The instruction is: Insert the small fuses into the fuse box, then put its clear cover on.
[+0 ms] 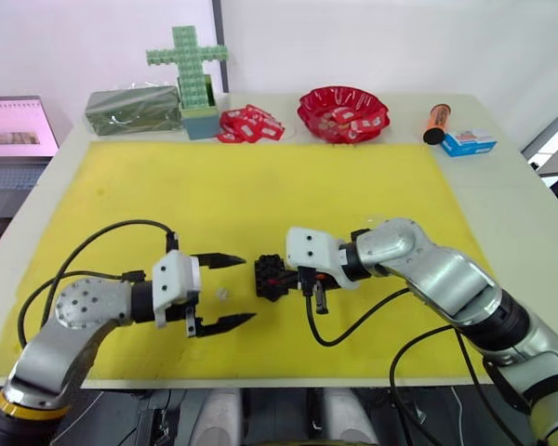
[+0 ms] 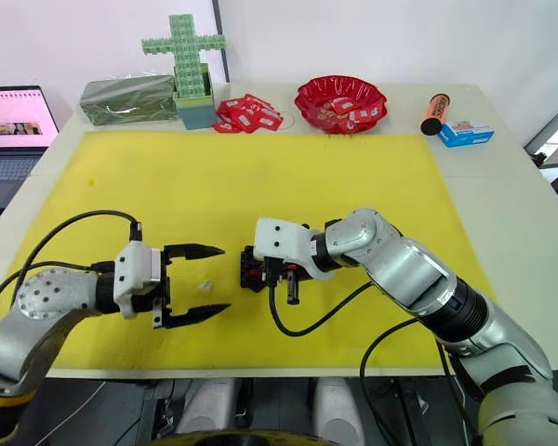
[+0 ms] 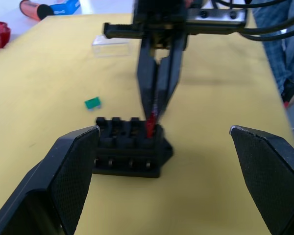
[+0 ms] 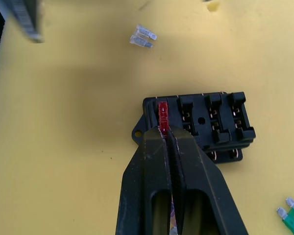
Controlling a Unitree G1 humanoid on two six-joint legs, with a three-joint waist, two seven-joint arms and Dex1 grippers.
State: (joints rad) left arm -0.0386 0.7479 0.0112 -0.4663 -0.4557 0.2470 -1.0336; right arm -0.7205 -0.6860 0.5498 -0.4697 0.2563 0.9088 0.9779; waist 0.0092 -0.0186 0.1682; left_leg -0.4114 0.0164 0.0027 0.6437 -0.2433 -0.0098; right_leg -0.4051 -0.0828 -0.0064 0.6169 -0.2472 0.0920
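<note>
Low in the frame, left gripper (image 1: 223,290): fingers spread wide, grasping nothing, aimed at the fuse box as if ready to steady it. Between those fingers on the yellow mat (image 1: 260,186), a pale grey fuse (image 1: 222,294), waiting its turn. Just right of it at centre, the black fuse box (image 1: 272,276), slots up for loading. Over its end slot, right gripper (image 4: 164,132): fingers clenched on the red fuse (image 4: 162,113), held upright so its blades can slide down. Beside the box, a green fuse (image 3: 92,103); further off, the clear cover (image 3: 110,47), set apart until the slots fill. Along the top edge, red bowl (image 1: 343,113) and green brick cross (image 1: 189,58).
</note>
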